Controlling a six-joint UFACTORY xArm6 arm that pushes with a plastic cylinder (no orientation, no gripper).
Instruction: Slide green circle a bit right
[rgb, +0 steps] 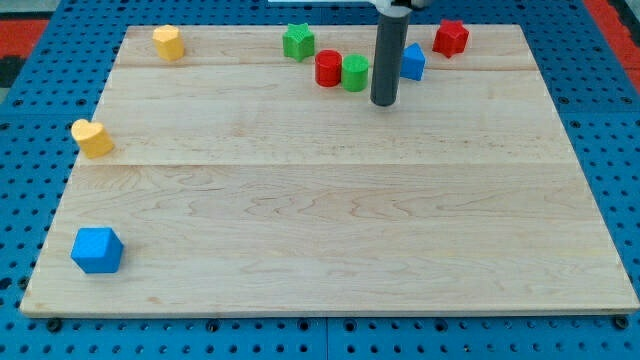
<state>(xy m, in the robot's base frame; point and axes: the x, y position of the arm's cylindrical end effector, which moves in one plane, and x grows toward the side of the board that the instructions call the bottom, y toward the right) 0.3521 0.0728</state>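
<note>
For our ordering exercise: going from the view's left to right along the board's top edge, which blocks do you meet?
Yellow block → green star-like block → red cylinder → green cylinder → my tip → blue block → red star-like block.

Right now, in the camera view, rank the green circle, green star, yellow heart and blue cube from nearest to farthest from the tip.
From my tip:
1. Green circle, just to its upper left.
2. Green star, further left, near the board's top edge.
3. Yellow heart, at the left edge.
4. Blue cube, bottom left corner.
</note>
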